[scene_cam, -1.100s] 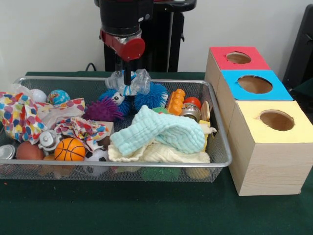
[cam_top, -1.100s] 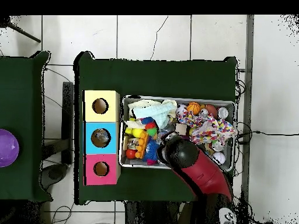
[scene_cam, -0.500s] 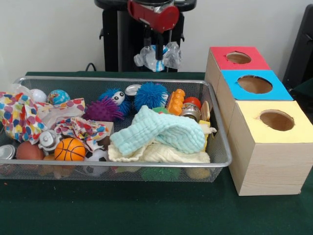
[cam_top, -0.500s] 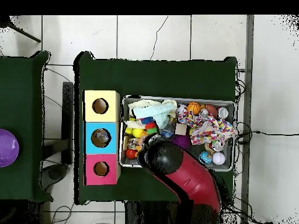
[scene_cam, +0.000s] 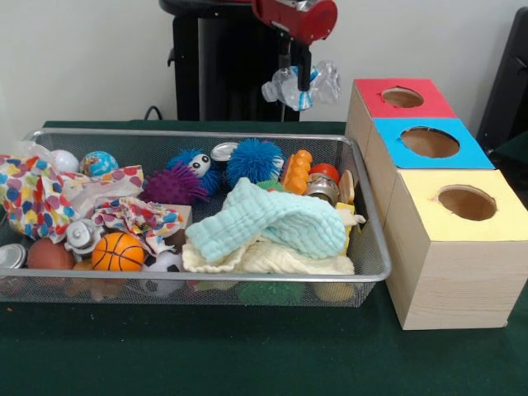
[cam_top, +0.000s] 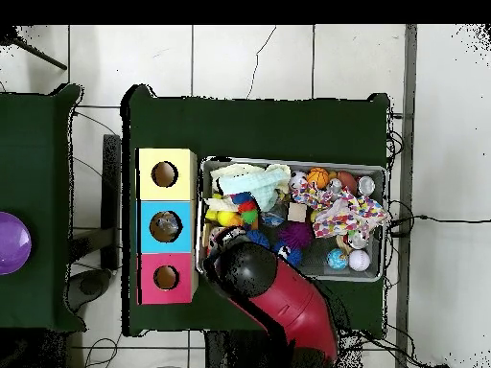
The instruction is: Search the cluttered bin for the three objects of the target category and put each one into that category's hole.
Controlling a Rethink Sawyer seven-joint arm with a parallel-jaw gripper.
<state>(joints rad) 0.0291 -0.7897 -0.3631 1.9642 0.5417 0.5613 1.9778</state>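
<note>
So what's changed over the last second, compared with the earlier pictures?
The gripper, shut on the crumpled clear plastic bottle, lifted it out of the wire bin and carried it toward the red box. A small tin now shows where it lay. The rest stayed put.

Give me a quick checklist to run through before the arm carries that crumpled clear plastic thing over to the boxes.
1. Tool has hold of the crumpled clear plastic piece: ok, it hangs from the tool.
2. Load is lifted above the wire bin rim: ok in the front view.
3. Nothing else from the bin dangles off the load: ok, only the plastic shows.
4. Red box hole unobstructed: ok.
5. Blue box hole unobstructed: cannot tell; the overhead view shows something inside it.
6. Tool lined up over a hole: not ok, it hangs beside the boxes, short of the red box.
</note>
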